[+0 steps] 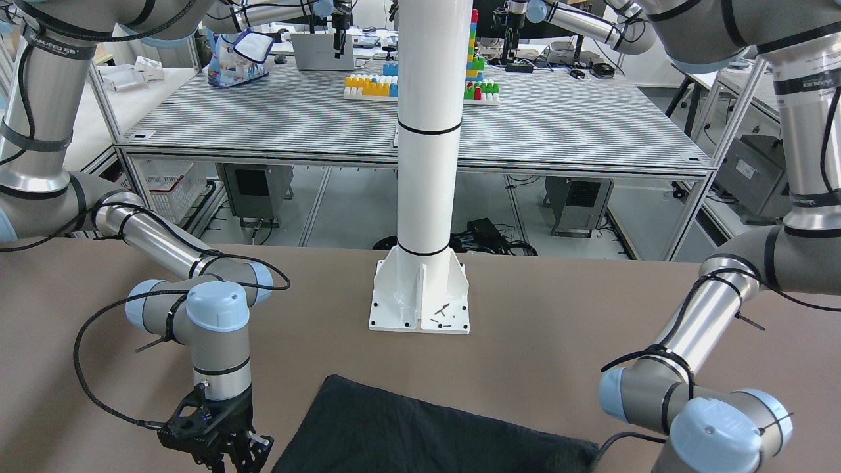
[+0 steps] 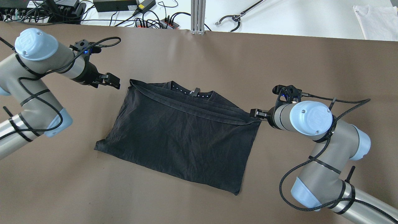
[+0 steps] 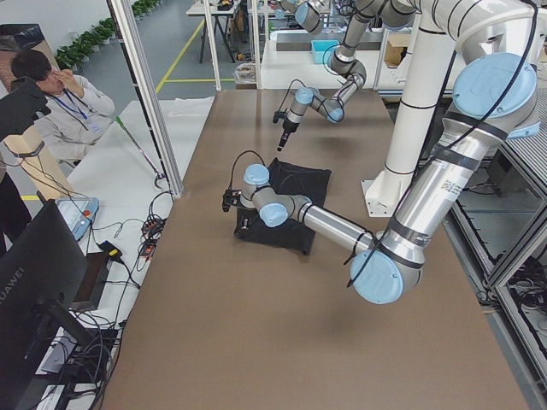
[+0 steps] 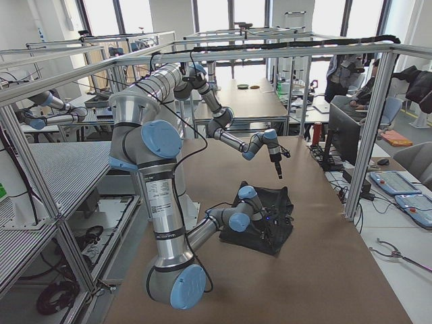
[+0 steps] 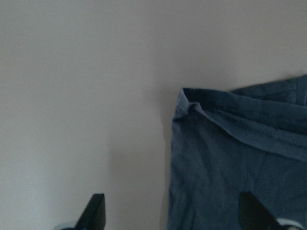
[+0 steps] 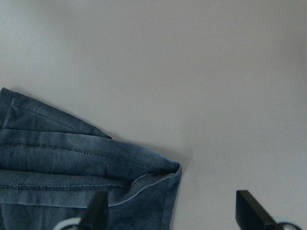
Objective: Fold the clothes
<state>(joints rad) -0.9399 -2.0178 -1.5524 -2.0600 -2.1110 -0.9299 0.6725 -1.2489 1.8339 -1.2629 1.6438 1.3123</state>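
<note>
Overhead exterior, centre: black, thin, wrinkled fabric garment (image 2: pixel 183 137) lies folded flat on brown bench (image 2: pixel 279 62); left fingers (image 5: pixel 96 213) and right fingers (image 6: pixel 249 208) gape wide, empty, at its upper corners.

Bright, even light fills the room — big windows (image 4: pixel 223 20) glow at the back of the right side view. Shadows on the brown counter (image 2: pixel 199 56) are soft and faint. Both wrist pictures are dim and gray, and the black shirt (image 2: pixel 183 133) looks blue there.
</note>
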